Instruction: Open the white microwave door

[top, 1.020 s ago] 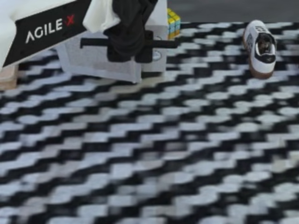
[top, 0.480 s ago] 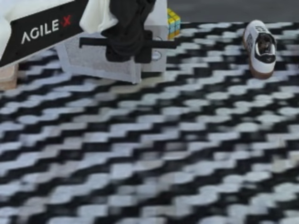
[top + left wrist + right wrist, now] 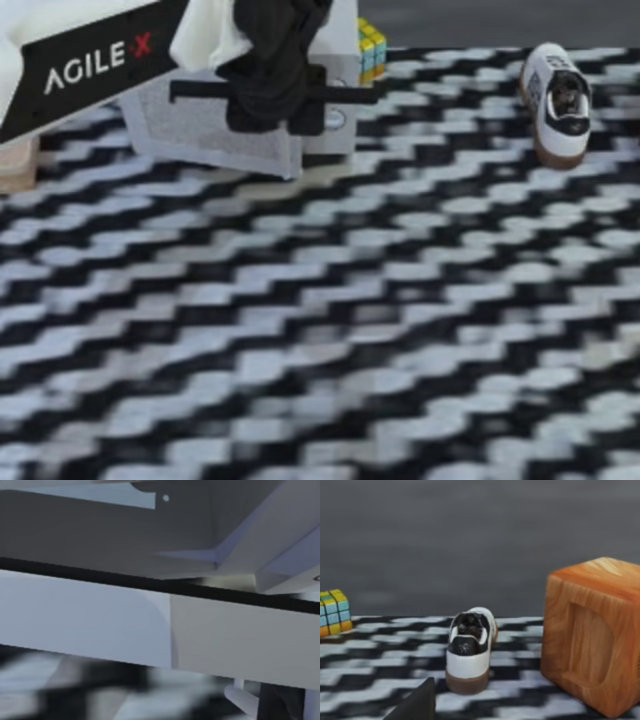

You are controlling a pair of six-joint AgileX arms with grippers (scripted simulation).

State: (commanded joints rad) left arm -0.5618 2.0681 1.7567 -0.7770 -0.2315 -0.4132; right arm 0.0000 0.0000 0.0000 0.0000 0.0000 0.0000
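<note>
Everywhere black-and-white zigzag tabletop (image 3: 400,330)

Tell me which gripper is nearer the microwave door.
Left. The left gripper sits right over the door of the white microwave; the right gripper is out of the top view, facing the shoe.

The top view looks steeply down on a black-and-white patterned table (image 3: 330,330), taking in the white microwave (image 3: 335,125) at its far left and a white shoe (image 3: 556,102) at far right. The left wrist view sits pressed close against white panels, too near to name any of them, with a sliver of the patterned surface at one edge. The right wrist view looks low and level across the table toward the shoe (image 3: 469,650), a coloured cube (image 3: 334,612) and a wooden block (image 3: 592,662); shoe and cube (image 3: 371,48) also appear from above.
</note>
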